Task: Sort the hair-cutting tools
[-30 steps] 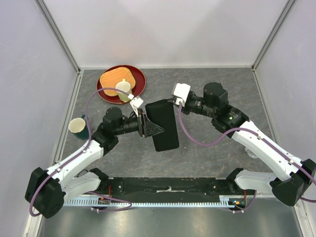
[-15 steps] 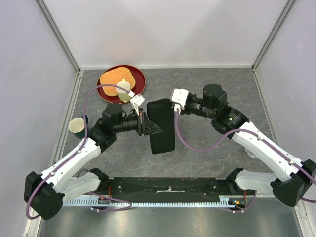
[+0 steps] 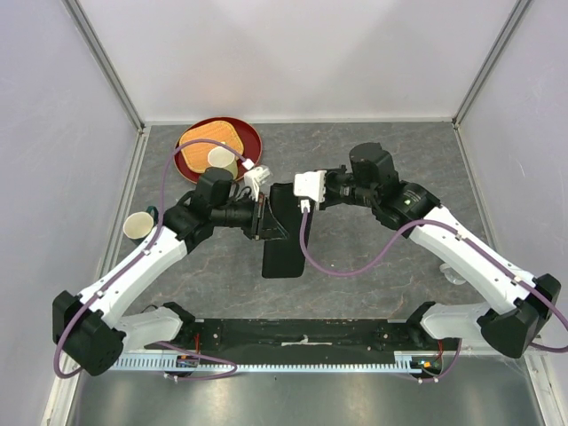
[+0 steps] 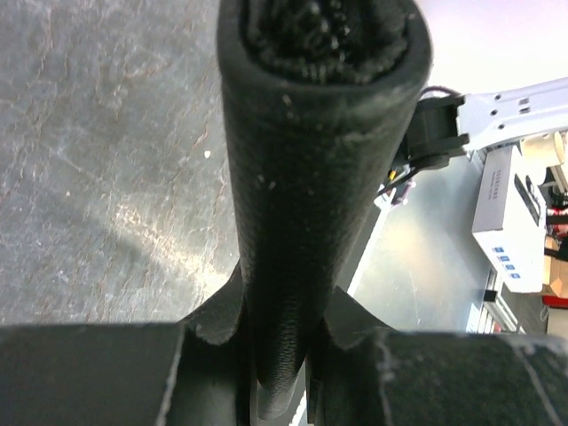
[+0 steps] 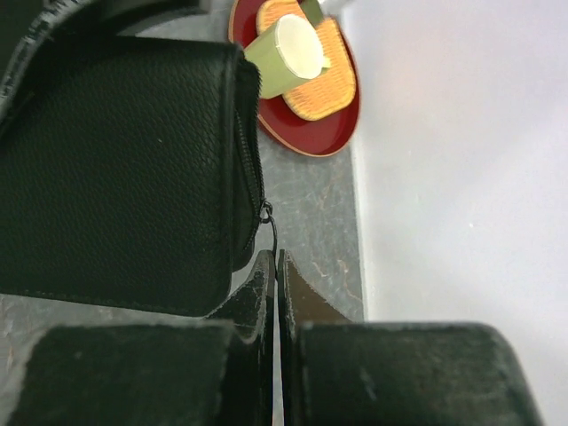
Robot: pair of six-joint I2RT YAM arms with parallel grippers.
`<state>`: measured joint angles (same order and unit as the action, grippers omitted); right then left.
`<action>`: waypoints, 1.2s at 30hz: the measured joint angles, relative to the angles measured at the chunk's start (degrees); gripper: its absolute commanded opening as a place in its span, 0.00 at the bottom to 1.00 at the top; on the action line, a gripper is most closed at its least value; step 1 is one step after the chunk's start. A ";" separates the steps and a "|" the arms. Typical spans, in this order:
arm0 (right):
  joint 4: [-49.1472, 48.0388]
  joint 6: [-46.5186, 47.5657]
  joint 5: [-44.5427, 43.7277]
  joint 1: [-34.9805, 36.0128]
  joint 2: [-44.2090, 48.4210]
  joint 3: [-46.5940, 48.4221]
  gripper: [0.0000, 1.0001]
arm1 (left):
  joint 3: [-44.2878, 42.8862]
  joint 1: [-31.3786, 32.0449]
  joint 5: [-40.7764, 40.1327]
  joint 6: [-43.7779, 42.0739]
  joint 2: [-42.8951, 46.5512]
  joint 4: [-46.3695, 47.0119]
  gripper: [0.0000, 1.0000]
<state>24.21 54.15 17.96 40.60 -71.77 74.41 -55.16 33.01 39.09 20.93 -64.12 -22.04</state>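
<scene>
No hair-cutting tools show in any view. A black zip case (image 3: 284,238) is held up over the table's middle, tilted partly on edge. My left gripper (image 3: 266,222) is shut on its left side; in the left wrist view the case (image 4: 311,177) runs edge-on between the fingers (image 4: 222,324) of that gripper (image 4: 284,342). My right gripper (image 3: 291,189) is at the case's far end. In the right wrist view this gripper (image 5: 276,266) is shut on the thin zipper pull (image 5: 270,224) hanging from the corner of the case (image 5: 115,169).
A red plate (image 3: 250,146) at the back left carries an orange woven mat (image 3: 209,139) and a pale cup (image 3: 220,160). A green cup (image 3: 138,227) stands near the left wall. Walls close in the table on three sides.
My left gripper has shut on the case. The case has shifted left and tipped narrower. My right arm has followed it leftwards, still shut on the zipper pull.
</scene>
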 measured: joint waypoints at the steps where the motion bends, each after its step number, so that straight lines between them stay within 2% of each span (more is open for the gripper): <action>1: 0.79 0.63 0.04 0.22 -0.48 0.13 0.00 | 0.00 0.00 0.11 -0.50 -0.79 -0.72 0.02; 18: 3.15 0.81 4.79 3.32 -4.33 1.18 0.00 | 0.02 3.17 0.76 -3.69 -5.62 -4.83 0.02; 20: 2.91 -0.28 4.31 3.45 -4.48 1.05 0.16 | 0.00 3.17 -0.02 -3.69 -5.64 -5.16 0.02; 21: 2.67 -1.01 3.89 3.54 -4.48 0.90 0.34 | 0.02 3.17 -0.46 -3.69 -5.62 -5.16 0.02; 23: 0.74 -2.56 2.71 3.72 -4.31 0.15 0.50 | 0.00 3.39 -1.70 -3.67 -5.62 -5.38 0.02; 25: -3.28 -4.11 0.90 4.20 -3.17 -1.64 0.56 | 0.02 3.98 -3.06 -3.67 -5.68 -6.21 0.02; 28: -6.54 -6.58 -3.17 4.79 1.46 -5.88 0.60 | 0.02 4.44 -5.05 -3.63 -5.70 -7.67 0.02; 31: -8.31 -10.32 -9.86 4.94 8.59 -11.13 0.66 | 0.02 3.89 -7.37 -3.41 -5.73 -8.63 0.02; 32: -8.61 -11.65 -12.26 4.94 10.84 -12.61 0.71 | 0.02 3.45 -8.09 -3.19 -5.77 -8.81 0.02; 36: -9.35 -19.34 -24.96 4.94 16.44 -16.15 0.80 | -0.13 1.03 -10.54 -1.81 -6.78 -8.92 0.02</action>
<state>14.85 34.81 -7.01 45.54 -55.33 58.26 -55.29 34.04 28.56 19.11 -70.89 -30.96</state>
